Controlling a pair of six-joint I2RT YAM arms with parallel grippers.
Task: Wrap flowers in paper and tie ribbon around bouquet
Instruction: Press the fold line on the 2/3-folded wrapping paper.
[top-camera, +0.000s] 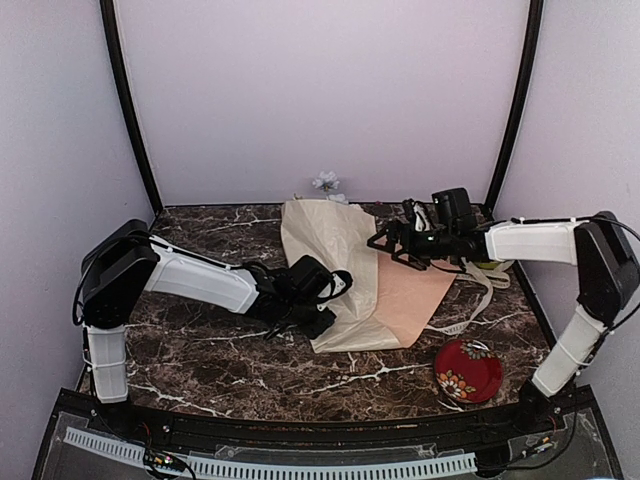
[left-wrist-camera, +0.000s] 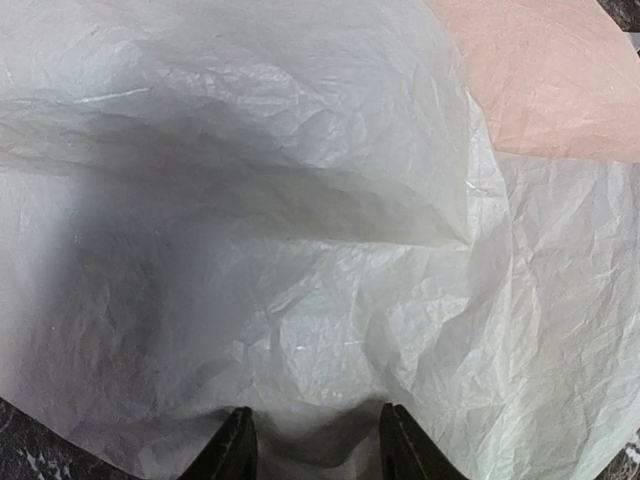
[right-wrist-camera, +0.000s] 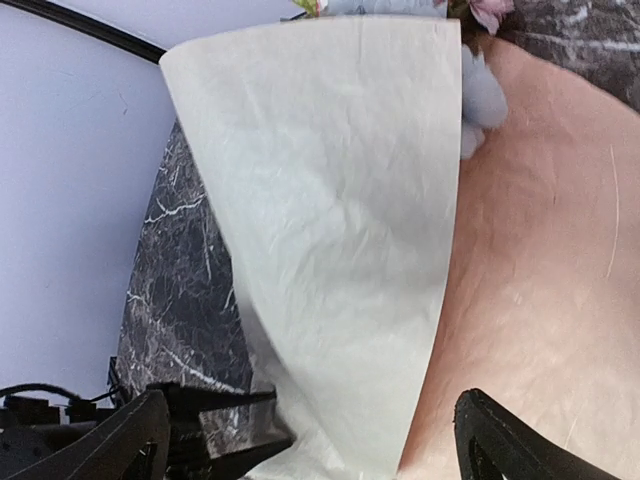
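The paper (top-camera: 335, 270) lies mid-worktop (top-camera: 200, 350). The flowers (top-camera: 326, 183) poke out behind its far end. The ribbon (top-camera: 492, 281) lies to its right, with a dish (top-camera: 468, 370) nearer on that side. The left claw (left-wrist-camera: 318, 450) sits at its left edge, and the right claw (right-wrist-camera: 312, 420) is above its right part.

Left arm (top-camera: 200, 278), right arm (top-camera: 535, 242): white link shells, black joint housings noted. White base columns (top-camera: 105, 365) observed. Thin black cables seen looped at shoulders, wrists. Left gripper (left-wrist-camera: 318, 458), right gripper (right-wrist-camera: 315, 445): black tapered fingers recorded.

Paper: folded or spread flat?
Folded. The paper has a cream flap doubled over, peach side showing beside it, flowers poking out beyond.
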